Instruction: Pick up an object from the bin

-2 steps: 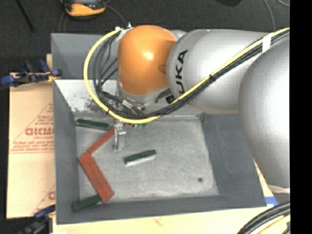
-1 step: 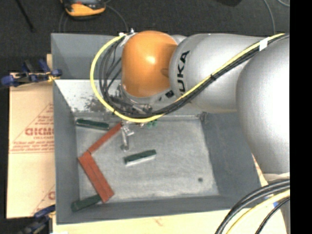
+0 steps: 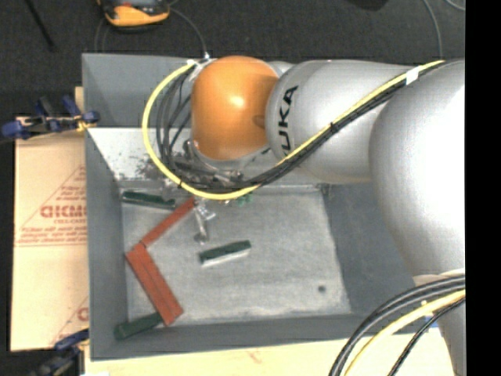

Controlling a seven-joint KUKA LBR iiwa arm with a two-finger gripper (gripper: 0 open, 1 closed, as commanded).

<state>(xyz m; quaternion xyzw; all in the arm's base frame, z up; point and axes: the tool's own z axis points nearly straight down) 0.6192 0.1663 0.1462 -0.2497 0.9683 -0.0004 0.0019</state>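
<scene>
- The arm's orange cover (image 3: pixel 227 104) hangs right above the pincer (image 3: pixel 204 224) and hides most of it. I cannot tell whether the pincer is wide or narrow, and nothing shows gripped in it. Risk: I commit to a descent blind and close on nothing.
- The bin (image 3: pixel 103 249): its back wall is close behind the pincer. Drifting that way could scrape the wrist cabling on the wall.
- The red-brown L-shaped strip (image 3: pixel 153 276): its upper tip lies just beside the pincer, on the view's left, with its long leg running away toward the near-left corner. It is the nearest candidate. A grab at the very tip would probably let it swing or slip out, being long and off-balance.
- The green-and-white bar (image 3: pixel 225 252) lies just below the pincer, apart from the strip. It lies flat and looks thin, so a shallow close may skate over it.
- The upper dark green bar (image 3: pixel 149 200), well to the view's left, touches the strip's short leg. Dragging the strip could take it along.
- The lower dark green bar (image 3: pixel 139 327), far off at the near-left corner, lies against the strip's lower end and could be dragged along with it.
</scene>
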